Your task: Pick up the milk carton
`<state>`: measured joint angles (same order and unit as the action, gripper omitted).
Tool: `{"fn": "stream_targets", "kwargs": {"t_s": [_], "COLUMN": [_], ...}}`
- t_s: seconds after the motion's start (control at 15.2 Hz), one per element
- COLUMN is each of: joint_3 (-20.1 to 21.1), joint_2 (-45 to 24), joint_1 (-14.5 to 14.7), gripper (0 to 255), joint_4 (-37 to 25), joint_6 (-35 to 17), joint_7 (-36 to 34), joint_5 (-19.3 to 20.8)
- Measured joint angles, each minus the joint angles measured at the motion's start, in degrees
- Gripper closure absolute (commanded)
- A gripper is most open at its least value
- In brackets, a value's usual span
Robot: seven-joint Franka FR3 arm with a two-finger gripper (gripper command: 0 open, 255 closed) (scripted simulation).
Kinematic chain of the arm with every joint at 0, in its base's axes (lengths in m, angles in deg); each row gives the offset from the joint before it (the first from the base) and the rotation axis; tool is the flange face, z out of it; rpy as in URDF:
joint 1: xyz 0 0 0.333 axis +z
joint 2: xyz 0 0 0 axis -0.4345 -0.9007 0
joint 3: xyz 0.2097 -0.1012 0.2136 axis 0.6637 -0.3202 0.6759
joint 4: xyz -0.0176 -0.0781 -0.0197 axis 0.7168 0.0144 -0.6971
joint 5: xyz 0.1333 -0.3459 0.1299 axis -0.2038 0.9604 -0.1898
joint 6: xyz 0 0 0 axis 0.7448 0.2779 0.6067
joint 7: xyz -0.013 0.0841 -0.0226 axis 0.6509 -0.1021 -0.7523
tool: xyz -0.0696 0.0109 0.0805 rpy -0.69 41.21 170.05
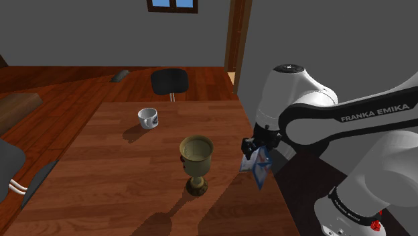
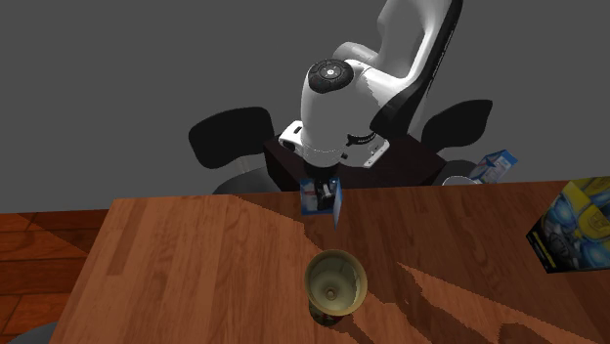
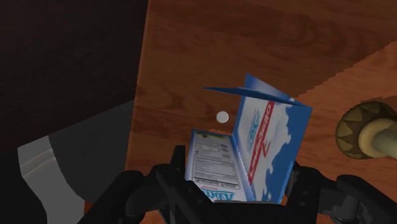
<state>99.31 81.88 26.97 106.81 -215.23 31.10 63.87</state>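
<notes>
- A white ceramic mug with a blue print (image 1: 148, 118) is sitting on the brown wooden table (image 1: 100, 194), at 10 o'clock from the goblet in the shoulder view
- A black-backed chair (image 1: 169, 81) is standing at the table's far edge, at 1 o'clock from the mug
- A dull brass-coloured stemmed goblet (image 1: 196, 164) is standing upright near the table's middle, well apart from the mug
- The blue-and-white rectangular milk carton (image 1: 258, 169) is hanging tilted at 3 o'clock from the goblet, by the table edge nearest the white arm (image 1: 348, 121); I cannot tell whether its lower end is touching the wood
- The all-black two-finger gripper (image 1: 250, 149) is pinching the milk carton: in the wrist view its fingers (image 3: 176, 167) are pressing on either side of the printed pack
- In the second exterior view the milk carton is showing at 12 o'clock from the goblet, a second blue-and-white carton (image 2: 494, 166) is standing at 2 o'clock, and a yellow-and-blue printed box (image 2: 572, 230) is lying at 3 o'clock
</notes>
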Motion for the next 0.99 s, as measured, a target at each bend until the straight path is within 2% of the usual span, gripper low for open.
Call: {"fn": "stream_targets", "kwargs": {"t_s": [0.99], "joint_3": [-3.6], "joint_2": [6.8], "joint_1": [-0.2], "gripper": [255], "joint_4": [-6.9], "joint_6": [13.7], "joint_7": [0.1], "joint_5": [2.4]}}
